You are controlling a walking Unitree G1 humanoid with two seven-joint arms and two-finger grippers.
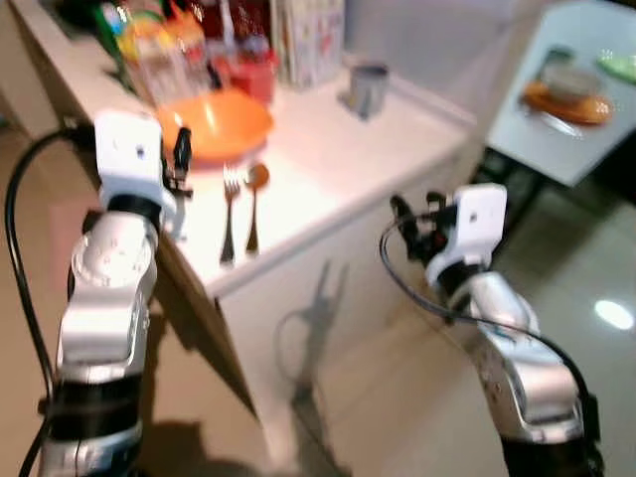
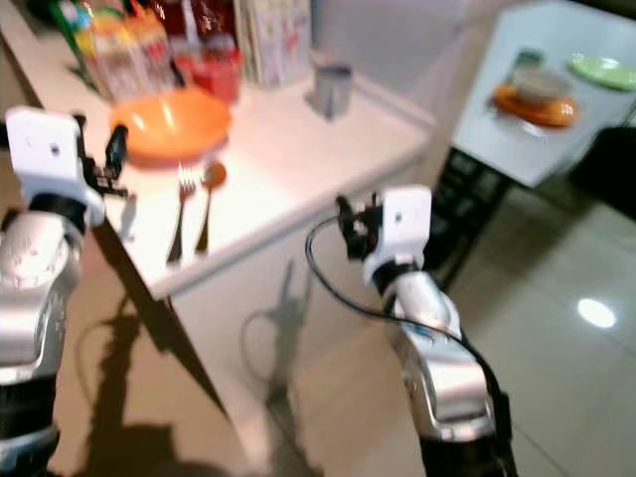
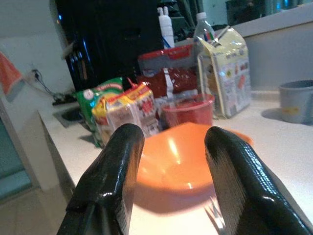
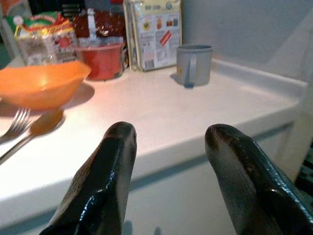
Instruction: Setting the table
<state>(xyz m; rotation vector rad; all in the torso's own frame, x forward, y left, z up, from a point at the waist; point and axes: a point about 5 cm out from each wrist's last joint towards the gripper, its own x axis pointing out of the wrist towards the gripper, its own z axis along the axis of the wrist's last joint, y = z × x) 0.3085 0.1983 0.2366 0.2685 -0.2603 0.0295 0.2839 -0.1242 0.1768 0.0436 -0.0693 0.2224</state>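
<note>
An orange bowl (image 1: 214, 124) sits on the white counter (image 1: 328, 169), with a fork (image 1: 230, 214) and a spoon (image 1: 254, 204) lying side by side just in front of it. A grey mug (image 1: 368, 87) stands further back on the counter. My left gripper (image 3: 168, 142) is open and empty at the counter's left edge, level with the bowl and pointing at it. My right gripper (image 4: 168, 137) is also open and empty; it hangs in front of the counter's front edge, higher than the countertop, facing the mug (image 4: 194, 63) and the bowl (image 4: 41, 83).
Snack bags (image 1: 149, 50), a red tub (image 1: 253, 72) and a carton (image 1: 310, 38) crowd the back of the counter. A pale dining table (image 1: 566, 149) at the right carries an orange plate with a bowl (image 1: 568, 97) and a green plate (image 1: 621, 65). Tiled floor lies between.
</note>
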